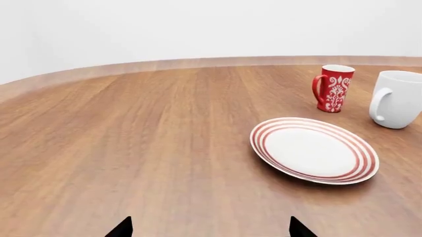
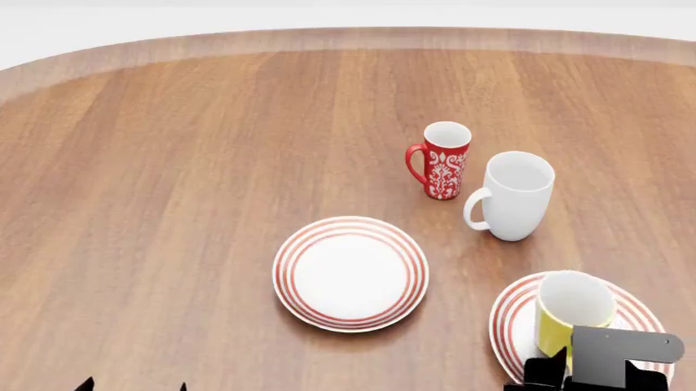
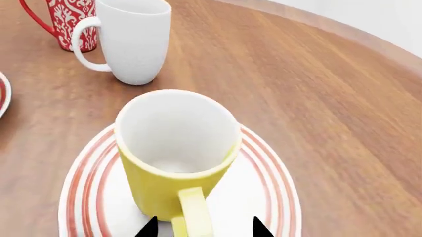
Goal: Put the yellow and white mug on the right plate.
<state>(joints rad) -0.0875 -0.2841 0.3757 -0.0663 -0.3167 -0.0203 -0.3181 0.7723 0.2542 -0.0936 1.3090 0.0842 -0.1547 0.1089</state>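
The yellow and white mug [image 2: 571, 305] stands upright on the right plate [image 2: 506, 326], a white plate with red rings near the table's front right. In the right wrist view the mug [image 3: 175, 143] fills the middle, with its handle [image 3: 191, 212] pointing toward my right gripper [image 3: 204, 228]. That gripper is open, one fingertip on each side of the handle, with gaps showing on both sides. My left gripper [image 1: 211, 228] is open over bare wood at the front left, with nothing between its fingers.
The left plate [image 2: 350, 273] lies at the table's middle front. Behind the right plate stand a tall white mug [image 2: 513, 195] and a slim red patterned mug [image 2: 444, 160]. The wooden table's curved far edge [image 2: 326, 37] meets a white wall.
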